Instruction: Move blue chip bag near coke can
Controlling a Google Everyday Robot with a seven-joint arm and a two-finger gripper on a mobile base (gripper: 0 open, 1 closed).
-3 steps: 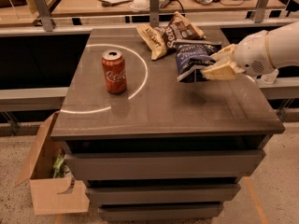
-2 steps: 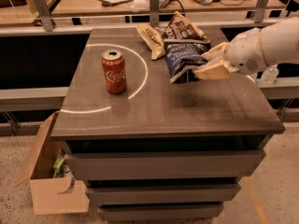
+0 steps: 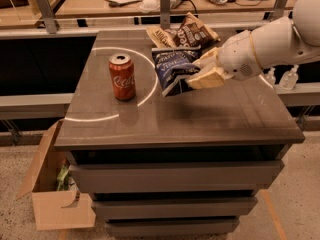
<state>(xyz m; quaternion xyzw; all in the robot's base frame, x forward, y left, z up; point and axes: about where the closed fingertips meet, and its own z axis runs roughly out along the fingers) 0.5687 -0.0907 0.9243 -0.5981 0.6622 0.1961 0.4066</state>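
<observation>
You see a white robot arm [image 3: 272,39] reaching in from the right; its upper part is cut off by the frame edge, so the base is out of sight. The arm's bulk hides part of the table's [image 3: 200,121] back right corner.

At the back of the table, a brown chip bag [image 3: 192,33] lies partly behind the blue chip bag [image 3: 172,69], so its lower edge is covered. The brown bag's paler end is too crumpled to read. Whether the blue bag's bottom corner touches the tabletop or hangs just above it is hard to make out.

The gripper [image 3: 193,73] sits over the middle of the table, to the right of the blue chip bag. Its two tan fingers [image 3: 207,78] are closed down narrowly on the bag's right edge, one above and one below, pinching the foil between them. The bag stands tilted in that hold, with its markings facing you.

The coke can [image 3: 122,77] stands upright to the left of the bag, near but apart from it, with a thin white arc [image 3: 150,86] on the tabletop curving between them.

On the floor at lower left, an open cardboard box [image 3: 52,204] leans against the table, its contents mostly hidden.
</observation>
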